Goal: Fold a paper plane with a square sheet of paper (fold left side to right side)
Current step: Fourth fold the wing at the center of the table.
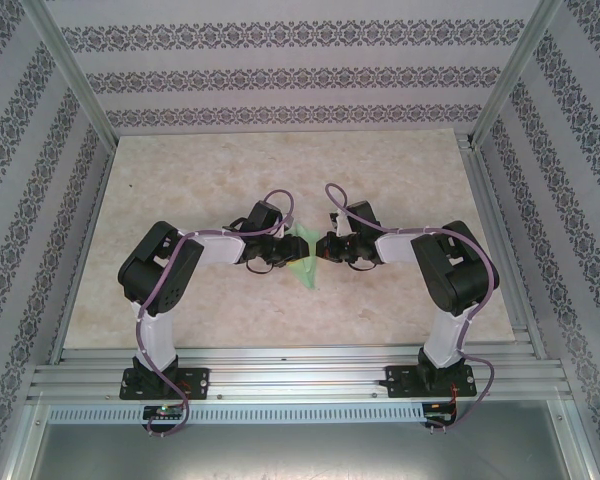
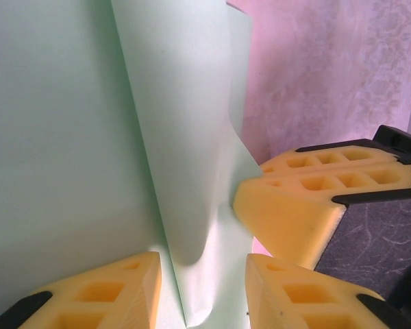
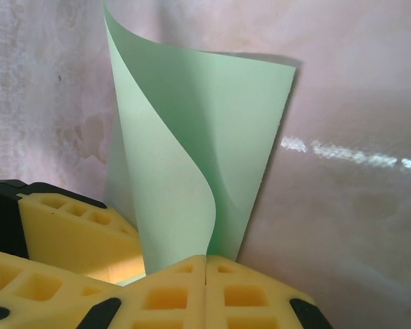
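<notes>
Right fingers [image 3: 192, 282] clenched on the square sheet of paper [image 3: 192, 137]; left fingers [image 2: 109, 296] parted around it.

We see the square sheet of paper [image 3: 198, 151] in plain pale green and the table [image 1: 280, 170] marbled in cream and beige. The walls [image 1: 280, 80] are white with dark floral bands. The arms [image 1: 158, 340] are black and white, their cables [image 1: 276, 193] purple.

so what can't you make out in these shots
- top view: thin light green paper sheet too small, creases unreadable
- left wrist view: sheet cut off by the left and top edges, outline unknown
- right wrist view: sheet's bottom edge hidden behind the right gripper, shut on it
</notes>
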### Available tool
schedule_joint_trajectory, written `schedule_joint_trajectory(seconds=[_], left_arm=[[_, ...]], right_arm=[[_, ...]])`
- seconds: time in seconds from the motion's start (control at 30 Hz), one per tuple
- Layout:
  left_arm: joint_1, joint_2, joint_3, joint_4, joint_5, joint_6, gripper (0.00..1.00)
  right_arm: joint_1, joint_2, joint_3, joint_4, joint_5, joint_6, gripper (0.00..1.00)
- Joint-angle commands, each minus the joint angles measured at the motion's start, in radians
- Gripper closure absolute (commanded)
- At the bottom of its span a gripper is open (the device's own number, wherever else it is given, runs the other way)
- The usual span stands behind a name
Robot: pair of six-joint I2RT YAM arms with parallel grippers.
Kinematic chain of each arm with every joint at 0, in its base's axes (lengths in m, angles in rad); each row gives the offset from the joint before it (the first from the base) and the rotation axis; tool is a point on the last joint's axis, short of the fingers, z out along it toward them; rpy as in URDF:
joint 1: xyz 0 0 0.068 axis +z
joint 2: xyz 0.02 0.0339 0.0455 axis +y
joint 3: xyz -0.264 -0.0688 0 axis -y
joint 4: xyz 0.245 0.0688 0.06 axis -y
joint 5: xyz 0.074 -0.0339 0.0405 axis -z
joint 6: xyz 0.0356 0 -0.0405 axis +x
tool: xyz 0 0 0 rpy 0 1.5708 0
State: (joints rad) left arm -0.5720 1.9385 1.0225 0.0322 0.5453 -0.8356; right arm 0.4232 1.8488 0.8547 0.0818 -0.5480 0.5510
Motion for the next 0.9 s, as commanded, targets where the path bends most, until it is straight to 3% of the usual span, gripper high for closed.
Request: schedule_joint_trajectory(seconds=[0.0, 0.4, 0.87], left_arm=[[-0.008, 0.025, -0.048, -0.026, -0.048, 0.027, 0.61], [-0.037, -0.184, -0.073, -0.087, -0.036, 0.084, 0.68], [-0.142, -0.105, -0.051, -0.028, 0.012, 0.053, 0.73]], right_arm=[[0.005, 0.01, 0.013, -0.021, 0.018, -0.026, 0.98], [0.017, 0.027, 0.017, -0.033, 0.023, -0.034, 0.97], [0.023, 0.033, 0.023, -0.035, 0.024, -0.035, 0.97]])
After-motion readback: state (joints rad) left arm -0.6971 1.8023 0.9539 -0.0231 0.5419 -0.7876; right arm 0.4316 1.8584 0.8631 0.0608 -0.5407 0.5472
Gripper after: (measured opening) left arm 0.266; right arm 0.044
